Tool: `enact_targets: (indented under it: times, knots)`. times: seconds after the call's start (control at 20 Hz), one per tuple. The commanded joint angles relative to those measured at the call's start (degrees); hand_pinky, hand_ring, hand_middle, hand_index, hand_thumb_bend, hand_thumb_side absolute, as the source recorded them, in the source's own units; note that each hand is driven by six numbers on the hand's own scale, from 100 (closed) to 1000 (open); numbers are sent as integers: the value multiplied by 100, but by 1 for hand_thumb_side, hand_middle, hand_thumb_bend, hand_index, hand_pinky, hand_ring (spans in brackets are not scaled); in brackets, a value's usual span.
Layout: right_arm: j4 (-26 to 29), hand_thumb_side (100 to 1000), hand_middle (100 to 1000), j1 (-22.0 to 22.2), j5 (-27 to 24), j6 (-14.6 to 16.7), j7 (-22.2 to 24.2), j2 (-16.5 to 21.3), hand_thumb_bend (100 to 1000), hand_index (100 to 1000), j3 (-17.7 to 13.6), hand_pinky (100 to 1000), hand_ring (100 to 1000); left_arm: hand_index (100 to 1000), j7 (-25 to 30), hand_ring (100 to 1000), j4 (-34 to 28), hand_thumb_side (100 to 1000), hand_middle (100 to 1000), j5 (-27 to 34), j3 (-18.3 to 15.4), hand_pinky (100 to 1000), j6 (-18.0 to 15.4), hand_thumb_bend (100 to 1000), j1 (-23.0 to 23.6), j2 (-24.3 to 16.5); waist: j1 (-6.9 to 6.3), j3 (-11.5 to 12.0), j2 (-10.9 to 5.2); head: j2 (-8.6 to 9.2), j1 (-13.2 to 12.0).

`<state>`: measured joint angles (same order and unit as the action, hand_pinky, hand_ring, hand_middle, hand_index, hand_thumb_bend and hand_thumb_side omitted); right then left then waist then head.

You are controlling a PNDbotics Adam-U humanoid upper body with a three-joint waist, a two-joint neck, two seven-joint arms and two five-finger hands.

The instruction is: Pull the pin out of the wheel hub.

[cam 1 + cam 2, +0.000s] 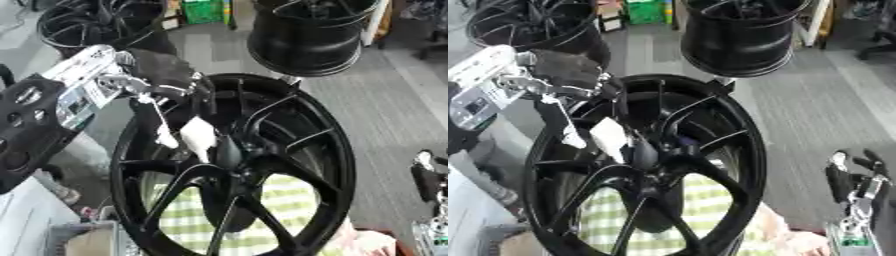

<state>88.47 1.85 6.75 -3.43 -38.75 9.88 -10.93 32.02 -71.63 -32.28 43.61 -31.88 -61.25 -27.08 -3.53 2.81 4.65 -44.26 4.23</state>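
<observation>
Left hand: left hand (166,82) reaches in from the left over the upper left rim of the wheel hub (236,170), its dark fingers (203,97) curled down toward the centre; whether they close on anything I cannot tell, since they blur into the black spokes.
Right hand: right hand (852,182) rests idle at the right edge, low in the scene, well apart from the wheel; its fingers point up and look relaxed.
Wheel hub: large black spoked wheel lying face up, near and centre, with a green-and-white checked cloth (293,200) showing through the spokes.
Pin: a pale, roughly rectangular piece (199,137) sits just left of the hub centre, beside the left hand's fingertips; it is probably the pin or its tag, though its shape is unclear.
How it will handle: the wheel looks heavy and rigid, so it should stay put under a pull; the pin looks small and light, likely stiff, and possibly snug in its hole.
Where to hold: pinch the pale exposed end between thumb and fingers, close to the hub face, and draw straight out along its own line.
Risk: fingers slipping off a small smooth piece, or catching on the spokes.
Background: two more black wheels (311,35) sit farther off, raised above the floor.
</observation>
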Motion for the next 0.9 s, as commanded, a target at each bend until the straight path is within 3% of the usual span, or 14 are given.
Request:
enact_targets:
  times: [0.05, 0.35, 0.9]
  knots:
    - [48, 430, 672, -52, -18, 17, 17, 93, 100, 844, -9, 481, 418, 793, 1995, 425, -26, 459, 692, 106, -24, 619, -2009, 485, -93, -43, 23, -4, -52, 15, -7]
    - [41, 432, 669, -53, -24, 22, 12, 92, 100, 843, -12, 481, 417, 767, 1995, 398, -59, 370, 656, 365, -12, 605, -2009, 445, -90, -42, 18, -14, -49, 15, -2]
    - [27, 434, 668, -54, -28, 29, 10, 95, 100, 843, -17, 481, 417, 688, 1995, 330, -151, 324, 548, 815, 96, 572, -2009, 351, -67, -74, 12, -18, -53, 15, 4]
